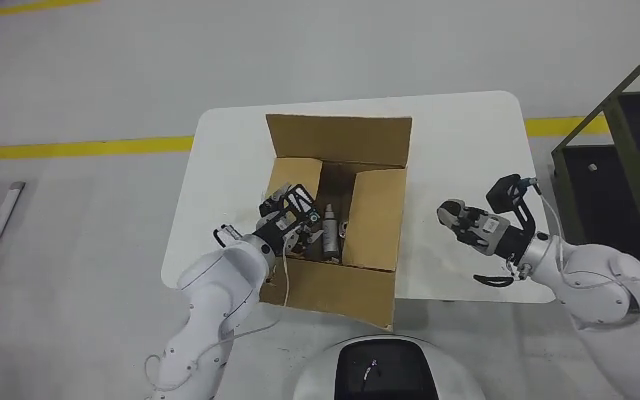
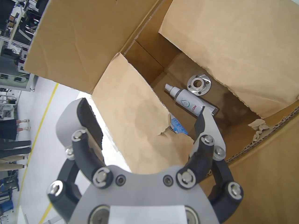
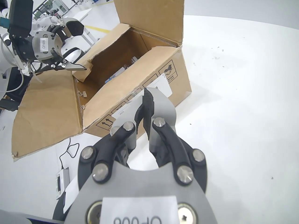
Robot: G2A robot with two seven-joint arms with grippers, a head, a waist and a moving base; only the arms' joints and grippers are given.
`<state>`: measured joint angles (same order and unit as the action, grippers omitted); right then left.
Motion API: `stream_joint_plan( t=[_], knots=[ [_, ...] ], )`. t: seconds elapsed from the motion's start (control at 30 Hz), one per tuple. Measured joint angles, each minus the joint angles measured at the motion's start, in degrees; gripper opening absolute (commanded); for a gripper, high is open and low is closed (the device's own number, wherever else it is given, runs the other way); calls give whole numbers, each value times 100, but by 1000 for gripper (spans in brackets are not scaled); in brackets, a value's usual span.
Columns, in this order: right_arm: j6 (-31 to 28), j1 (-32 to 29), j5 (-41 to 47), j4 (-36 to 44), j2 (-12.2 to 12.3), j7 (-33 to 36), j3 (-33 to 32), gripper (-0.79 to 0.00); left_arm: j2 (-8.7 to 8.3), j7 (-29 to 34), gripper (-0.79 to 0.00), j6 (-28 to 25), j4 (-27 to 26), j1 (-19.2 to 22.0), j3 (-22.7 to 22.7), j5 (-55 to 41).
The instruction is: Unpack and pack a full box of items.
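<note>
Glossy white arms (image 1: 205,310), black wrists (image 1: 262,240)

A brown cardboard box (image 1: 338,140) sits open in the middle of the white table (image 1: 460,140). Its far flap stands up, its near flap is spread outward, and the edges are torn. On its floor a white spray bottle (image 2: 186,99) lies on its side, just beside a round metal flange (image 2: 199,85). A blue-and-white packet (image 2: 178,125) is partly hidden behind a flap.

White table (image 1: 460,150), yellow floor line (image 1: 95,148), dark rack (image 1: 598,190) near the table
</note>
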<state>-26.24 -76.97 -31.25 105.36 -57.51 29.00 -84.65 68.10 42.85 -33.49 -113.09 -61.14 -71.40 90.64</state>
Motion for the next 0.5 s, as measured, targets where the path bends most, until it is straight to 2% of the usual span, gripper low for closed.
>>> stream_joint_plan(
  t=[0.2, 0.4, 0.5],
  knots=[
    [54, -15, -44, -23, -5, -63, 33, -785, -1, -45, 0, 123, 87, -102, 98, 189],
    [65, -21, -20, 53, -6, -144, -9, -785, 58, 331, -6, 380, 266, 82, 562, 678],
    [49, -18, 6, 132, -7, -147, 5, -785, 89, 559, -145, 460, 372, 204, 751, 929]
  ],
)
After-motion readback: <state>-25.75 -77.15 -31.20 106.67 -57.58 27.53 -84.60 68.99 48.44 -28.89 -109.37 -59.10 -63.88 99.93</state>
